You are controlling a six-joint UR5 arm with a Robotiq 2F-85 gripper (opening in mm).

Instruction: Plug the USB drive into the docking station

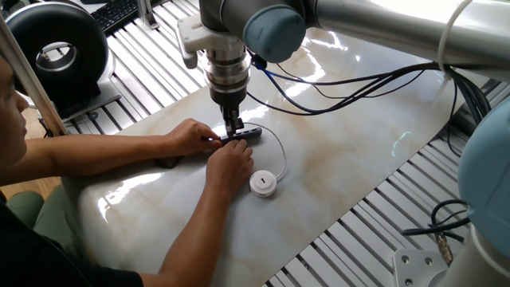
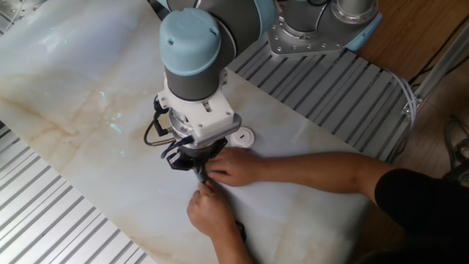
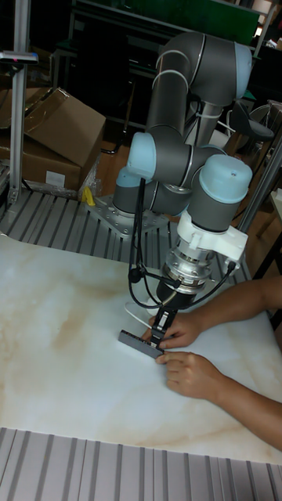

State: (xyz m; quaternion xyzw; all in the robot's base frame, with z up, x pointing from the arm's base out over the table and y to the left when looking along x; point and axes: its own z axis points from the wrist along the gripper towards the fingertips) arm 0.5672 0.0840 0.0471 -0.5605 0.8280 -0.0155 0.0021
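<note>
Two hands (image 1: pixel 227 159) hold the docking station (image 3: pixel 141 343) flat under the claw (image 3: pixel 159 337).

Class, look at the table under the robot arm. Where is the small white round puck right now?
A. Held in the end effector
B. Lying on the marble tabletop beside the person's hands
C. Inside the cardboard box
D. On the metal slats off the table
B: the white round puck lies flat on the marble tabletop, close to the person's hand, apart from the end effector.

The worktop (image 1: pixel 358 151) is glossy cream marble with faint tan veins. The docking station (image 3: pixel 139 343) is dark silver-grey; the USB drive (image 1: pixel 263 183) is white, with a thin white cable (image 1: pixel 279 147). The robot arm (image 3: pixel 188 117) is grey metal with pale blue joint caps.
</note>
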